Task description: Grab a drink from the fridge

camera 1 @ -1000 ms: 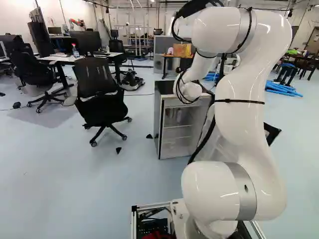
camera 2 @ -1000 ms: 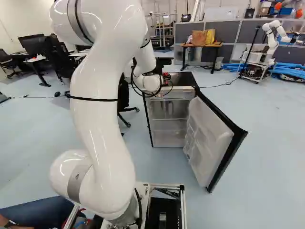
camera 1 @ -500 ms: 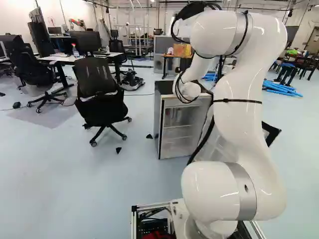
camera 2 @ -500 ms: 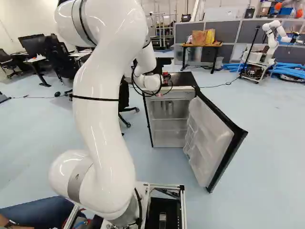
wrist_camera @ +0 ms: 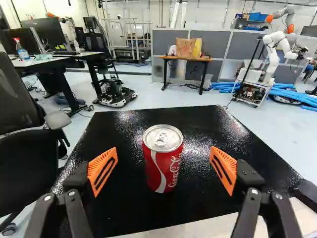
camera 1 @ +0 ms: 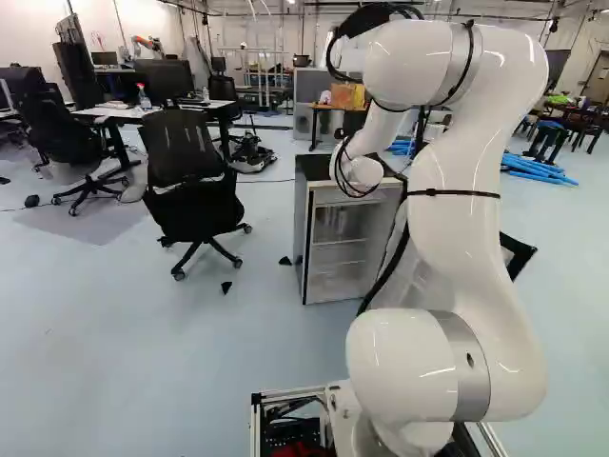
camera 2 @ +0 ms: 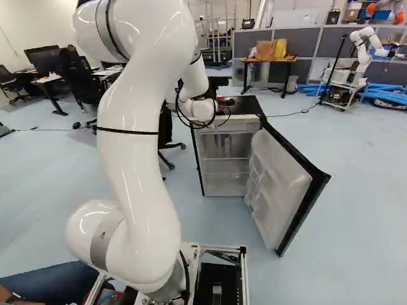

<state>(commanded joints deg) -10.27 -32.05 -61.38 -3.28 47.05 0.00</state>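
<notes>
Plainly, the black, orange-padded pincer [wrist_camera: 164,148] is gaping; a red metal can [wrist_camera: 161,168] is standing atop the black-topped fridge [wrist_camera: 213,124]; withdrawing straight is looking safest.

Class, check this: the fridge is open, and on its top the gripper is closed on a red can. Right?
Not quite: the wrist view shows the gripper open, its fingers apart on either side of the can, with a gap each side. The rest holds.
</notes>
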